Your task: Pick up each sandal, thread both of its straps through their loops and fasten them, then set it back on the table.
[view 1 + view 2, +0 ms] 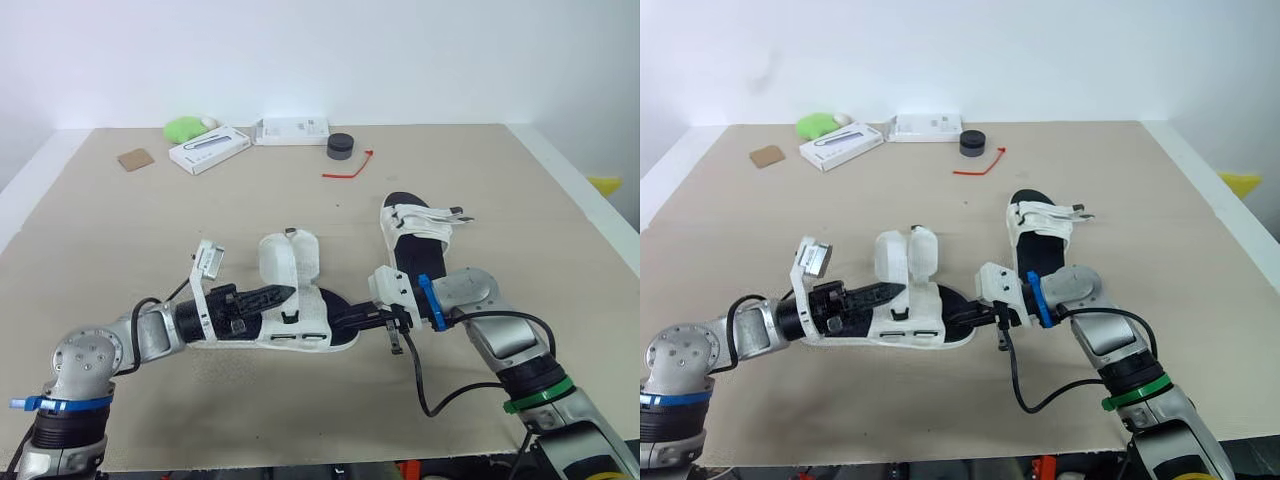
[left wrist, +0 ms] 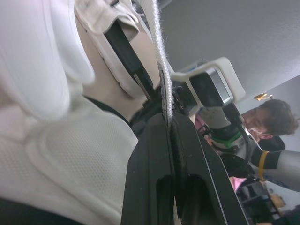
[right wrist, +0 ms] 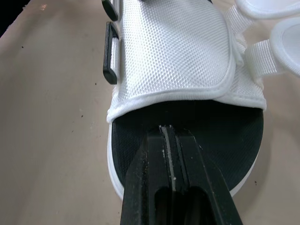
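The near sandal [image 1: 300, 338], white with a black footbed, lies on the tan table [image 1: 120, 230] between my arms. Its two strap flaps [image 1: 290, 255] stand up loose. My left gripper [image 1: 283, 294] reaches in from the heel side and is shut on the edge of a white strap [image 2: 157, 56]. My right gripper [image 1: 345, 320] comes from the toe side, fingers [image 3: 150, 154] shut, tips over the black footbed [image 3: 211, 126] at the toe. The second sandal [image 1: 418, 226] lies flat to the back right, with its straps across its top.
Along the far edge sit a green cloth [image 1: 183, 128], two white boxes [image 1: 208, 149] [image 1: 292, 130], a black round tin [image 1: 341, 146], a red tie [image 1: 348, 168] and a brown card [image 1: 135, 158]. A person [image 2: 269, 122] appears in the left wrist view.
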{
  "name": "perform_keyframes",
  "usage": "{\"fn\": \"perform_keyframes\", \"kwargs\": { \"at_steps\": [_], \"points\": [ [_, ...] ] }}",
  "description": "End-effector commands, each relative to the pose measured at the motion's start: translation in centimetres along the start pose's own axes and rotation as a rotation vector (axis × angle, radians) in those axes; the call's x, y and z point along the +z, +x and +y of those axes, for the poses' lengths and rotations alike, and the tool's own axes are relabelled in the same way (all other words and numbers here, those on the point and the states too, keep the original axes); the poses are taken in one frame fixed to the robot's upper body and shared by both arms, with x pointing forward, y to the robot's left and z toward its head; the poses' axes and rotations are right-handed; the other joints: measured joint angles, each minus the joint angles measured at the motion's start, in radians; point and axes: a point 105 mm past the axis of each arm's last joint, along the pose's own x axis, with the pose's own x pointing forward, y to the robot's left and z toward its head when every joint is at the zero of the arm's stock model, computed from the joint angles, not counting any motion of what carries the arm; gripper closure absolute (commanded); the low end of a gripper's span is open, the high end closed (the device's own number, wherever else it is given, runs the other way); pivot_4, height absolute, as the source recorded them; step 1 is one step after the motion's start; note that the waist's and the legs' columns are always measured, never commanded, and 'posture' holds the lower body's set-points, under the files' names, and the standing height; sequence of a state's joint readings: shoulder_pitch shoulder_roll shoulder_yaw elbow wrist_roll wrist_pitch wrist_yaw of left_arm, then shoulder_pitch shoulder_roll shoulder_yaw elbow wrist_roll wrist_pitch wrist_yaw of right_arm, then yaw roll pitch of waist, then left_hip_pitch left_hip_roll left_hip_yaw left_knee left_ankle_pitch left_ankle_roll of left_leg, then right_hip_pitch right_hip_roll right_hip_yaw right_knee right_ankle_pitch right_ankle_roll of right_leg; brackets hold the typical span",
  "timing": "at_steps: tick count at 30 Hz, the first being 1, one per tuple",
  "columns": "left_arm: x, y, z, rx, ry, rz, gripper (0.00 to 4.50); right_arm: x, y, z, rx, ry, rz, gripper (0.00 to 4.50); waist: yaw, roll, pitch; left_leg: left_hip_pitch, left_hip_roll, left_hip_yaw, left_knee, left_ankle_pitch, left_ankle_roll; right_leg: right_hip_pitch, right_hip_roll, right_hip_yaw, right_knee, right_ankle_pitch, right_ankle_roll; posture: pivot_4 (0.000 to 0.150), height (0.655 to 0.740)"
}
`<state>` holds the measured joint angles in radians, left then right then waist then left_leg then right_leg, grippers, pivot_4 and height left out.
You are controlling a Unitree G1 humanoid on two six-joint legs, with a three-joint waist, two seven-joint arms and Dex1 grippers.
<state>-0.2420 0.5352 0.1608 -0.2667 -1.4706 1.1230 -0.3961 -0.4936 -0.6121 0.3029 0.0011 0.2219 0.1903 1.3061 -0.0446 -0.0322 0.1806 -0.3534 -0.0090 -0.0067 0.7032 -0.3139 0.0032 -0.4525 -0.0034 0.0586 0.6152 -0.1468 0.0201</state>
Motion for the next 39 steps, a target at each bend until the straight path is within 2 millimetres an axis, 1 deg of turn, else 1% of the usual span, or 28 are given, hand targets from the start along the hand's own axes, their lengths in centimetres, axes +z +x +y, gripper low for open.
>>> {"fn": "perform_keyframes", "kwargs": {
  "at_steps": [1,2,4,8,15,18,26,31,39],
  "points": [
    [1.2,-0.4,-1.7,-0.044,0.050,-0.015,4.48,1.4,-0.4,-0.3,-0.008,-0.058,-0.019,4.50,0.000,0.000,0.000,0.000,0.000,0.000,0.000,0.000,0.000,0.000,0.000,0.000,0.000,0.000,0.000,0.150,0.7400],
    [1.4,-0.4,-1.9,-0.049,0.054,-0.016,4.48,1.4,-0.4,-0.3,-0.007,-0.058,-0.019,4.50,0.000,0.000,0.000,0.000,0.000,0.000,0.000,0.000,0.000,0.000,0.001,0.000,0.000,0.000,0.000,0.150,0.7400],
    [1.1,-0.7,-1.9,-0.036,0.068,0.015,4.48,1.4,-0.3,-0.3,-0.006,-0.059,-0.020,4.50,0.000,0.000,0.000,0.000,0.000,0.000,0.000,0.000,0.000,0.000,0.001,0.000,0.000,0.000,-0.001,0.150,0.7400],
    [-0.5,-1.4,-1.6,-0.007,0.092,0.102,4.48,1.4,-0.2,-0.3,-0.003,-0.062,-0.021,4.50,-0.001,0.000,0.000,0.000,0.000,0.001,0.000,0.000,0.000,0.000,0.001,0.000,0.000,0.000,0.000,0.150,0.7400],
    [-1.4,-1.6,-1.3,0.009,0.106,0.123,4.48,1.4,-0.1,-0.3,-0.001,-0.064,-0.023,4.50,0.000,0.000,0.000,0.000,0.000,0.000,0.000,0.000,0.000,0.000,0.001,0.000,0.000,0.000,-0.001,0.150,0.7400],
    [-1.5,-1.7,-1.0,0.027,0.122,0.121,4.48,1.4,-0.1,-0.3,-0.003,-0.063,-0.025,4.50,0.000,0.000,0.000,0.000,0.000,0.000,0.000,0.000,0.000,0.000,0.001,0.000,0.000,-0.001,-0.001,0.150,0.7400],
    [-0.6,-1.2,-0.2,0.068,0.206,0.095,4.48,1.5,0.1,-0.2,-0.001,-0.065,-0.028,4.50,0.000,0.000,0.000,0.000,0.000,0.000,0.000,0.000,0.000,0.000,0.001,0.000,0.000,0.000,-0.001,0.150,0.7400],
    [-0.3,-0.8,-0.7,0.036,0.231,0.100,4.48,1.5,0.1,-0.2,0.001,-0.062,-0.027,4.50,0.000,0.000,0.000,0.000,0.000,0.000,0.000,0.000,0.000,0.000,0.001,0.000,0.000,-0.001,-0.001,0.150,0.7400],
    [-0.8,-0.6,-1.5,0.000,0.251,0.131,4.48,1.5,0.1,-0.2,0.000,-0.058,-0.027,4.50,0.000,0.000,0.000,0.000,0.001,0.000,0.000,0.000,0.000,0.000,0.001,0.000,0.000,-0.001,-0.001,0.150,0.7400]
  ]
}}
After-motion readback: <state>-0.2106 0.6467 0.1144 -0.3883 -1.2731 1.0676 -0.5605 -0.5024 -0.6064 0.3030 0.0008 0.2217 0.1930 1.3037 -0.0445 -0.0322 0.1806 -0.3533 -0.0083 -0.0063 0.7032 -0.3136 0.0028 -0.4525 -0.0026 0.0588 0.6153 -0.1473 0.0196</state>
